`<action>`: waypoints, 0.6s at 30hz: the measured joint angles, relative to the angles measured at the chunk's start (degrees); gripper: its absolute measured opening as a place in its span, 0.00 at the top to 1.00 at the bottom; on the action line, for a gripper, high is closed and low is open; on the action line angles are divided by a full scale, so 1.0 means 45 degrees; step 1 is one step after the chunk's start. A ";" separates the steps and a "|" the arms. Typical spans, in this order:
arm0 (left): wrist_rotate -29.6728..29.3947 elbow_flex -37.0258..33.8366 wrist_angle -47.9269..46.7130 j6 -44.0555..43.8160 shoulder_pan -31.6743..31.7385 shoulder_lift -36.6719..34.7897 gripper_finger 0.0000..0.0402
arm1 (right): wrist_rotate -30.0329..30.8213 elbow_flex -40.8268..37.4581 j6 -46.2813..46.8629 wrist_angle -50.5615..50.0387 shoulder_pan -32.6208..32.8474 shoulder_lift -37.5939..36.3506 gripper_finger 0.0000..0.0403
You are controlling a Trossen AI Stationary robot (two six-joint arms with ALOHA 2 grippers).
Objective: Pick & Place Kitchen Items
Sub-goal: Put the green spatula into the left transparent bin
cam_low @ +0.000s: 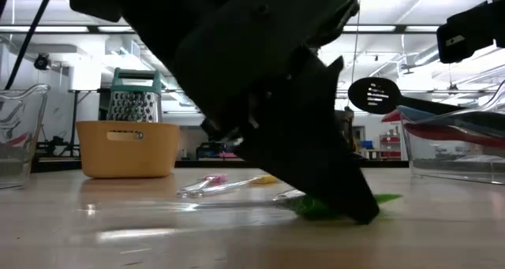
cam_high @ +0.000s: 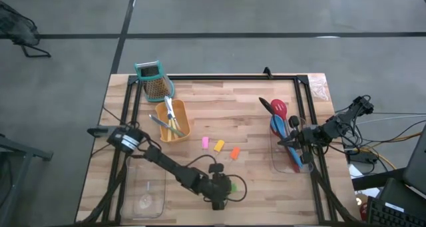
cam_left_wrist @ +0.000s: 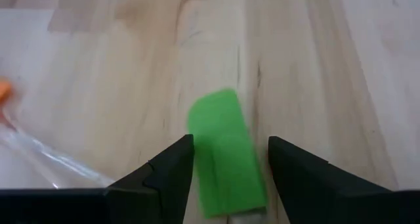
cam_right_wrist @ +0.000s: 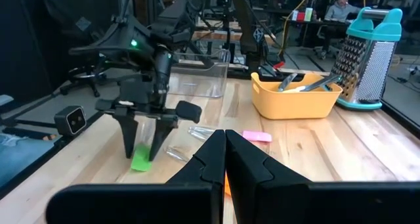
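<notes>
At the table's left rear stand the grater (cam_high: 153, 78) and a yellow tray (cam_high: 172, 121) already holding a few small tools. A clear tray (cam_high: 148, 192) sits at the left front corner.

Near the front middle, the left claw (cam_high: 225, 186) is down at the table with its fingers spread, one on either side of the green tool (cam_left_wrist: 226, 152), which lies flat on the wood. The fingers (cam_left_wrist: 169, 171) bracket the green tip but do not look to be pinching it yet. So the step in hand is the pick of this tool. Next, the claw probably needs to close squarely across the thin tip or its clear handle, then lift without letting it slide out.

Just beyond, toward the middle, the pink (cam_high: 206, 142), yellow (cam_high: 218, 145) and orange (cam_high: 235, 152) tools wait loose on the table.

At the right, the right claw (cam_high: 295, 141) is closed and empty, idle over the clear bin (cam_high: 276, 162) that holds the red spoon (cam_high: 278, 109), blue spoon (cam_high: 293, 122) and black spoon (cam_low: 376, 95).
</notes>
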 joint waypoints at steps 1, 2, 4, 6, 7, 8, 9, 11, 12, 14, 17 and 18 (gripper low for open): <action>-0.0017 0.0024 -0.0131 -0.0123 0.0017 0.0013 0.50 | -0.0005 0.0000 -0.0008 0.0009 0.0000 0.0005 0.98; -0.0031 0.0010 -0.0285 -0.0385 0.0024 0.0013 0.50 | -0.0005 0.0000 0.0003 0.0012 0.0000 0.0000 0.98; -0.0022 0.0027 -0.0711 -0.0703 0.0043 -0.0009 0.50 | 0.0000 0.0000 0.0007 0.0008 0.0000 0.0002 0.98; -0.0092 0.0029 -0.1098 -0.1108 0.0059 -0.0033 0.50 | -0.0005 0.0000 0.0001 0.0007 0.0000 0.0005 0.98; -0.0128 0.0029 -0.1182 -0.1299 0.0059 -0.0040 0.50 | 0.0000 0.0000 0.0012 0.0000 0.0000 0.0005 0.98; -0.0140 0.0029 -0.1243 -0.1424 0.0059 -0.0040 0.51 | 0.0000 0.0000 0.0004 0.0003 0.0000 0.0010 0.98; -0.0142 0.0029 -0.1267 -0.1461 0.0059 -0.0040 0.52 | -0.0005 0.0000 -0.0017 0.0003 0.0000 0.0010 0.98; -0.0164 0.0024 -0.1315 -0.1468 0.0059 -0.0040 0.54 | -0.0005 0.0000 -0.0003 0.0008 0.0000 0.0005 0.98; -0.0160 0.0019 -0.1335 -0.1473 0.0070 -0.0040 0.56 | 0.0000 0.0000 -0.0007 0.0008 0.0000 0.0005 0.98; -0.0123 0.0009 -0.1357 -0.1546 0.0111 -0.0040 0.60 | -0.0005 0.0000 -0.0012 0.0003 0.0000 0.0005 0.98; 0.0119 0.0001 -0.1390 -0.1604 0.0174 -0.0040 0.68 | -0.0005 0.0000 -0.0017 0.0003 0.0000 0.0005 0.98; 0.0107 0.0000 -0.1366 -0.1601 0.0175 -0.0040 0.70 | -0.0005 0.0000 -0.0016 0.0005 0.0000 0.0005 0.98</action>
